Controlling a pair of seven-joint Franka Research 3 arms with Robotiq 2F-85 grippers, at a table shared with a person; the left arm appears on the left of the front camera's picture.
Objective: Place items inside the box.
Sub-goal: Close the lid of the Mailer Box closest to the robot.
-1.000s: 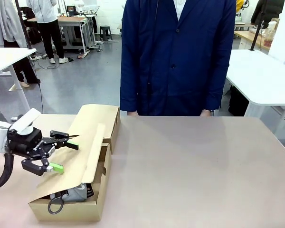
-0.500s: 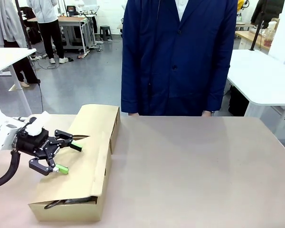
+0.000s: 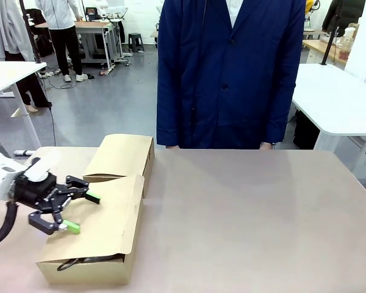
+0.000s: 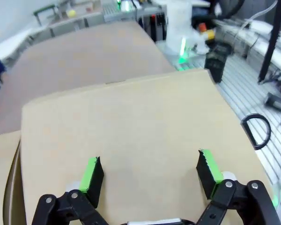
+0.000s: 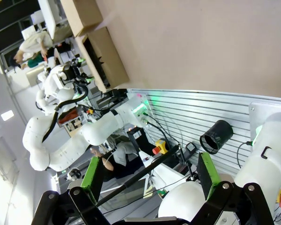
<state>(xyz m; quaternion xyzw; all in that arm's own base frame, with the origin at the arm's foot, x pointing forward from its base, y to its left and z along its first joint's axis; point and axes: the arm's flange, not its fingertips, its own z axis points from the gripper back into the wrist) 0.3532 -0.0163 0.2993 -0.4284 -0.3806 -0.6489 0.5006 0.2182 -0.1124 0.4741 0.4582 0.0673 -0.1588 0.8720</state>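
now the left gripper (image 3: 66, 213) hangs with its jaws wide and empty just above the lowered flap of the box (image 3: 88, 235), whose long side runs away from it, the items lying inside.

Two brown cardboard boxes (image 3: 91, 244), flaps folded over them, at table's 8 o'clock. One beige table (image 3: 244, 213). One person in navy coat (image 3: 229, 73) at 12 o'clock. Two black green-padded grippers: left (image 3: 79, 212), right (image 5: 150, 176).

surface: tan table (image 3: 244, 207) | on it: two cardboard boxes (image 3: 104, 244), flaps down
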